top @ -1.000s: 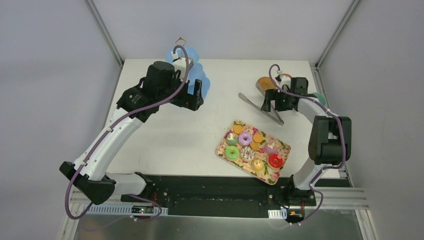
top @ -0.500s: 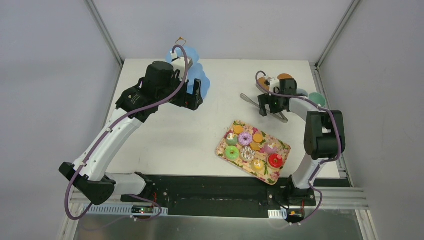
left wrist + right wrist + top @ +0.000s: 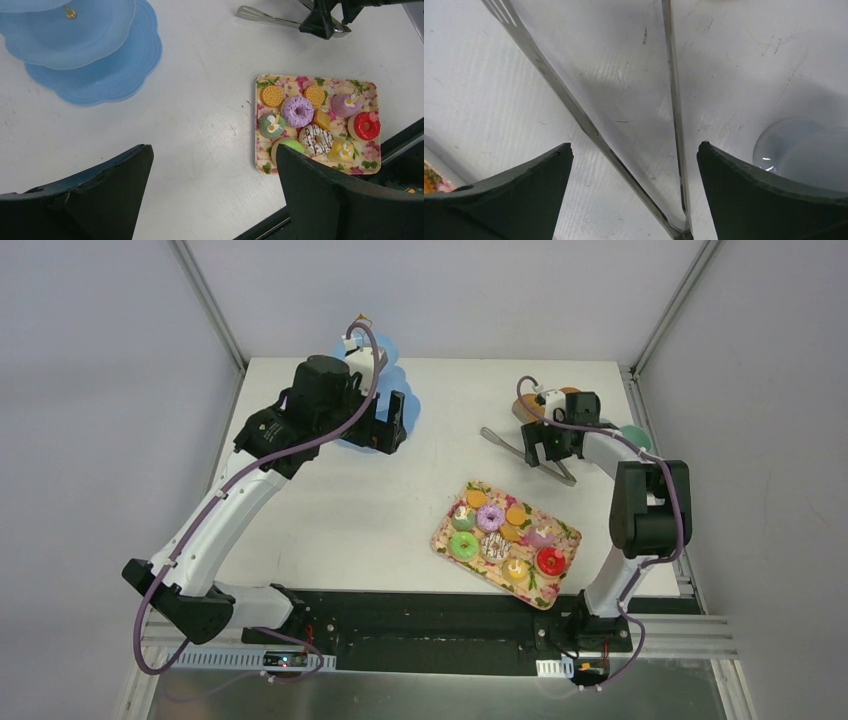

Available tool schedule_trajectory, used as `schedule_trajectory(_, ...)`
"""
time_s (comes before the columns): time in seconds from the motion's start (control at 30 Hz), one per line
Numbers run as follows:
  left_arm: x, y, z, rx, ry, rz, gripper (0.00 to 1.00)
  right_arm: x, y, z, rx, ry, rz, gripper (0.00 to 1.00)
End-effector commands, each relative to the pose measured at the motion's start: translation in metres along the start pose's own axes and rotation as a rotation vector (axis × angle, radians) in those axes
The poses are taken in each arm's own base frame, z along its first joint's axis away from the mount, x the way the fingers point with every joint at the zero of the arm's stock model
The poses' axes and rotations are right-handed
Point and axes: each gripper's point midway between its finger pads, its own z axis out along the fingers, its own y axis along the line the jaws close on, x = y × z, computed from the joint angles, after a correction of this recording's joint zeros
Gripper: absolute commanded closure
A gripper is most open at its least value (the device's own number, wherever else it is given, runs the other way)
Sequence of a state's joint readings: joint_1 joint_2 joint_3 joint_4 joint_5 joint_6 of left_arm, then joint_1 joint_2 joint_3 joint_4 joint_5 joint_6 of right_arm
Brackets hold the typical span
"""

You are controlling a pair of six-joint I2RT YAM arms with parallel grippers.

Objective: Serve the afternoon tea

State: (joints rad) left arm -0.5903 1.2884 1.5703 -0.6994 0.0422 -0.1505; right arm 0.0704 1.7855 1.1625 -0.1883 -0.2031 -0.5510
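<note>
1. The sweets sit packed on the flowered tray, lower right of centre in my top view: iced rings, orange biscuits and small cupcakes.
2. Just above the tray, metal tongs lie flat on the white table, their arms splayed in a V.
3. My right gripper hangs over the tongs with its jaws spread. Both tong arms run between the fingers, and it is pinching nothing.
4. Behind it, at upper right, lie brown rounded things.
5. The right arm's elbow stands beside the tray's right edge.
6. My left gripper is spread wide and empty by the blue tiered stand at upper left, well apart from the tray.
</note>
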Motion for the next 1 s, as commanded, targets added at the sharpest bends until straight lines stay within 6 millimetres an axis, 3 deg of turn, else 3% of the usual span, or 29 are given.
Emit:
schedule_trajectory(0.0,-0.013,0.001,-0.007,-0.016,-0.029,0.032,0.01,-0.009,-0.007,0.006,0.006,-0.004,-0.014,0.01)
schedule_trajectory(0.27,-0.012,0.003,-0.006,-0.026,-0.014,0.043,0.01,-0.002,-0.013,0.025,0.001,0.032,0.000,0.01)
schedule_trajectory(0.43,-0.014,0.007,-0.006,-0.052,-0.014,0.050,0.01,-0.002,-0.001,0.035,-0.016,0.026,-0.025,0.01)
schedule_trajectory(0.5,-0.014,0.008,-0.006,-0.055,-0.011,0.050,0.01,-0.001,0.003,0.037,-0.024,0.025,-0.037,0.10)
schedule_trajectory(0.8,-0.015,0.003,-0.002,-0.038,-0.010,0.030,0.01,-0.010,0.015,0.022,0.030,-0.006,0.033,0.21)
schedule_trajectory(0.97,-0.017,-0.003,-0.001,-0.009,-0.016,0.010,0.01,-0.008,0.018,0.020,0.045,-0.010,0.072,0.22)
